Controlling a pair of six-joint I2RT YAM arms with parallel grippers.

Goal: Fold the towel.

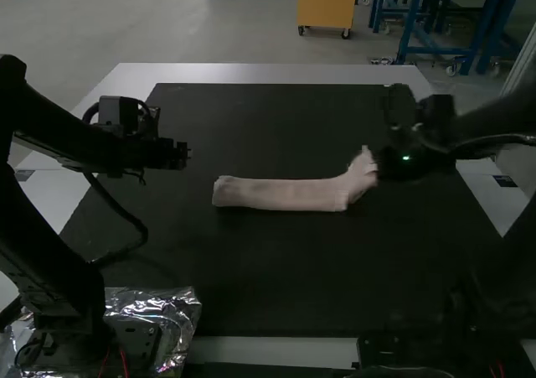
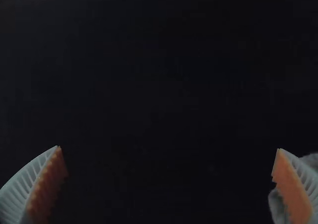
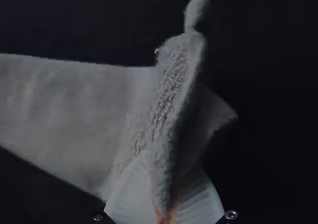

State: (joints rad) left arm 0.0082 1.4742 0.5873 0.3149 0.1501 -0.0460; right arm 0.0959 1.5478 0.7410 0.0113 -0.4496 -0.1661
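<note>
r end effector (image 1: 381, 164) pinching towel's (image 1: 280, 194) r end, lifted; rest lies in a long strip on black mat (image 1: 276, 269). l end effector (image 1: 186, 153) spread, near l end.

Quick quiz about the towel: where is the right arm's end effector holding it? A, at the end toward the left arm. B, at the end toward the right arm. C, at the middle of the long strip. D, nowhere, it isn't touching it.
B: the right end effector is closed on the lifted end of the towel nearest the right arm.
</note>
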